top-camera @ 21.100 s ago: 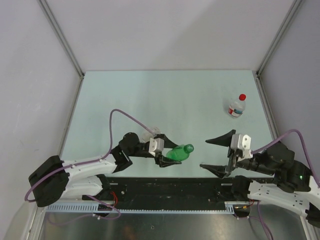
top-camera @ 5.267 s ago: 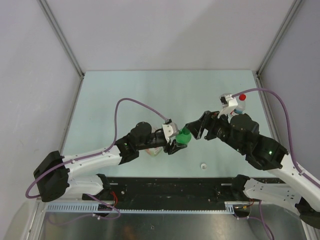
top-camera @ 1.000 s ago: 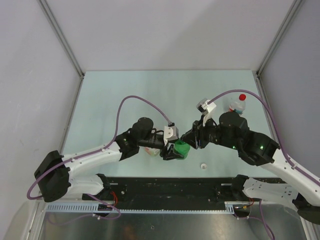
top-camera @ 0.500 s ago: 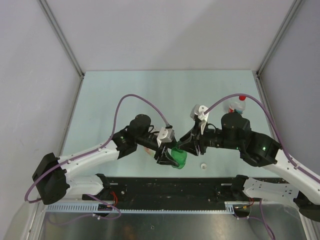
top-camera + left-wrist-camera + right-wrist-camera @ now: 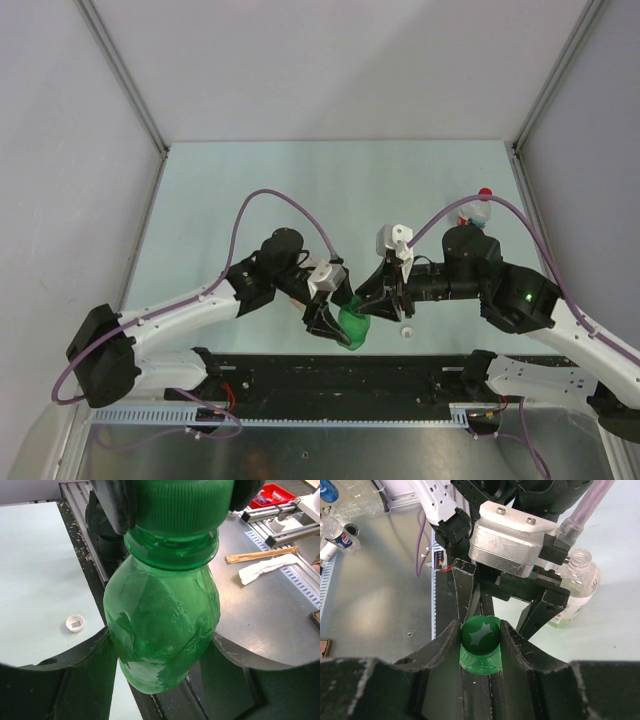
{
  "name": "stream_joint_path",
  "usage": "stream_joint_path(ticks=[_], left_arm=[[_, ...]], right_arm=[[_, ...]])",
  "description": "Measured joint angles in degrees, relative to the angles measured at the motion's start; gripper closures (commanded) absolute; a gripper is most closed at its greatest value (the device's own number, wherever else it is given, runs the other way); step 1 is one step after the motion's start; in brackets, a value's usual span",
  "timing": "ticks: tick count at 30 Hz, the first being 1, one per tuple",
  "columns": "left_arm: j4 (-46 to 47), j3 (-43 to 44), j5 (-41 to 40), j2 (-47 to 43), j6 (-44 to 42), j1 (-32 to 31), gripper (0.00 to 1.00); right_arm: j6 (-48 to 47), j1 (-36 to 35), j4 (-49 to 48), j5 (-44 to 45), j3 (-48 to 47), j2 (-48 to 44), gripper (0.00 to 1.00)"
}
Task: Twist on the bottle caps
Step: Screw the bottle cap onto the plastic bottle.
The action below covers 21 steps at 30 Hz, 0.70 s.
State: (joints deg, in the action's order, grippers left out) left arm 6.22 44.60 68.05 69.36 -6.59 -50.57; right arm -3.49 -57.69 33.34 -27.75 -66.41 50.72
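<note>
Clamping one green bottle (image 5: 162,630), left claw (image 5: 160,672); right claw (image 5: 480,639) pinching green cap (image 5: 480,632); two more: white cap (image 5: 406,331), red cap (image 5: 485,193).

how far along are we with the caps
Done: the small red plastic cap sits on its small clear bottle. In hand: right fingers pinch the green ribbed cap on the green plastic bottle that the left fingers hold. Left: the white plastic cap lies loose; the wider clear bottle is open.
</note>
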Motion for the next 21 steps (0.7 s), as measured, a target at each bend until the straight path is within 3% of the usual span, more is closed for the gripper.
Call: stream_joint_path(ticks=[6, 14, 21], left_arm=[[-0.17, 0.11, -5.62, -0.04, 0.15, 0.02, 1.0], [-4.31, 1.36, -28.04, -1.25, 0.59, 0.07, 1.0], [-5.77, 2.95, -36.76, -0.96, 0.63, 0.07, 1.0]], right_arm=[[3.04, 0.02, 0.46, 5.49, -0.15, 0.22, 1.0], [17.7, -1.22, 1.97, 29.86, -0.15, 1.6, 1.0], [28.89, -6.62, 0.35, 49.53, -0.15, 3.37, 0.99]])
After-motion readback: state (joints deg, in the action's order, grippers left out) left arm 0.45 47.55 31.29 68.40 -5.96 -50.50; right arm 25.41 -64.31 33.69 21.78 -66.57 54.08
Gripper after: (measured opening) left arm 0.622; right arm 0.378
